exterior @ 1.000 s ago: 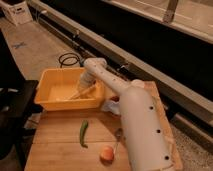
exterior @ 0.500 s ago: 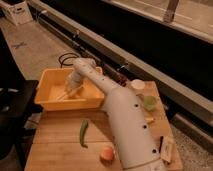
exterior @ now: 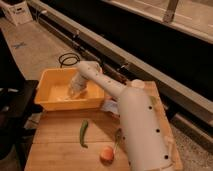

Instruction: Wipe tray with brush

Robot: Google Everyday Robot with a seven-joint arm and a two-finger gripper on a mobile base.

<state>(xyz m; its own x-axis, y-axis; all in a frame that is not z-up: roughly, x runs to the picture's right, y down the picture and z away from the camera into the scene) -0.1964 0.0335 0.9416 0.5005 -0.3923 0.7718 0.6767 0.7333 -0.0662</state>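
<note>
The yellow-orange tray (exterior: 47,102) stands at the back left of the wooden board. My white arm reaches over its right wall, and my gripper (exterior: 75,92) is down inside the tray, near the middle of its floor. A thin pale streak on the floor just left of and below the gripper looks like the brush (exterior: 63,98). I cannot tell whether the gripper holds it.
On the wooden board (exterior: 55,147) lie a green chili pepper (exterior: 83,133), a metal spoon (exterior: 117,138) and a round orange piece (exterior: 106,154). A black cable coil (exterior: 69,59) lies on the floor behind the tray. A dark chair (exterior: 15,107) stands to the left.
My gripper swept left across the tray floor from its right side, then came back slightly toward the middle. The tray and the things on the board have not moved.
</note>
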